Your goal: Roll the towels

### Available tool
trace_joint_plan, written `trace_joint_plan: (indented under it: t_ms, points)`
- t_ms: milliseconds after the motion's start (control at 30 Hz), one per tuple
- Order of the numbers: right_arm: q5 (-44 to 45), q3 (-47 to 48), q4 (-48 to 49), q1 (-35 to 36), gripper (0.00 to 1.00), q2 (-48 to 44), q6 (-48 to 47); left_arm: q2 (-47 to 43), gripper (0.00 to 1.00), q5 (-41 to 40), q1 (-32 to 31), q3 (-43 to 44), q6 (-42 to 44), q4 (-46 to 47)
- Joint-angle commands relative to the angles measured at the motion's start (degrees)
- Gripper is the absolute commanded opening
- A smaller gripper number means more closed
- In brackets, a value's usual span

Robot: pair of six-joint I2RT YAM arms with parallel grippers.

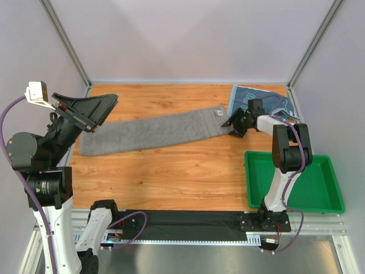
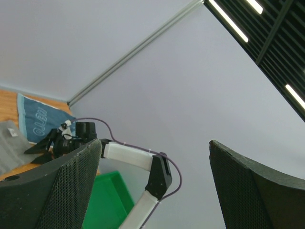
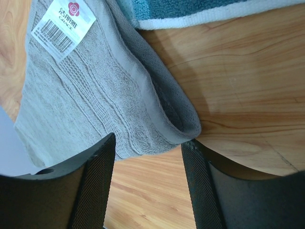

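Note:
A long grey towel (image 1: 154,132) lies flat across the wooden table, left to right. A blue towel with white lettering (image 1: 267,101) lies at the back right. My right gripper (image 1: 231,128) is open, low at the grey towel's right end. In the right wrist view the grey towel (image 3: 90,90), with its white label (image 3: 64,21), has a curled-up corner right at the gap of the open gripper (image 3: 150,143); the blue towel (image 3: 200,9) lies just beyond. My left gripper (image 1: 104,114) is open and empty, raised above the towel's left end; its wrist view shows the open gripper (image 2: 155,143) facing the wall.
A green plastic tray (image 1: 259,185) stands at the front right beside the right arm's base. Grey booth walls close in the table at the back and on both sides. The left wrist view shows the right arm (image 2: 128,156), the blue towel (image 2: 40,119) and the tray (image 2: 107,195).

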Motion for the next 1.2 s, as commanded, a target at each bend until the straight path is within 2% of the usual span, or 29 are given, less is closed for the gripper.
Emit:
trace_joint_plan:
  t_ms: [0, 167, 333, 433, 500, 633, 667, 700, 900, 1167]
  points:
    - [7.1, -0.8, -1.3, 0.4, 0.58, 2.7, 0.3, 0.7, 0.99, 2.4, -0.3, 0.5, -2.5, 2.6]
    - [8.3, -1.9, -1.1, 0.4, 0.57, 2.7, 0.3, 0.8, 1.0, 2.4, -0.3, 0.5, -2.2, 1.8]
    - [9.5, -2.0, -1.4, 0.4, 0.51, 2.1, 1.2, 0.2, 1.0, 2.3, -0.6, 0.6, -0.4, 0.5]
    - [9.5, -1.7, -1.5, 0.3, 0.41, 2.4, 1.4, -0.2, 0.99, 1.9, -0.8, 0.6, 1.9, -2.0]
    - [9.6, -1.0, -1.8, 0.3, 0.29, 2.8, 1.4, -0.4, 0.99, 1.7, -0.8, -0.5, 3.3, -3.2]
    - [9.1, -0.4, -1.6, 0.4, 0.1, 3.2, 1.1, -1.9, 0.99, 0.4, -0.8, -4.5, 11.7, -8.5]
    - [9.2, -0.4, -1.5, 0.4, 0.03, 3.1, 1.1, -2.2, 1.0, 0.1, -0.8, -5.3, 13.7, -9.5]
    - [9.2, -0.3, -1.7, 0.3, 0.0, 2.8, 0.7, -2.6, 1.0, -0.4, -0.8, -6.0, 15.7, -10.6]
    - [15.1, 3.0, -9.0, -0.9, 0.0, -0.6, -4.2, -3.3, 0.99, -11.0, -0.8, -7.8, 34.5, -26.2]
    - [21.4, 8.0, -17.1, -2.6, 0.0, -7.1, -10.5, -8.6, 0.96, -19.9, -0.8, -16.6, 41.8, -31.7]
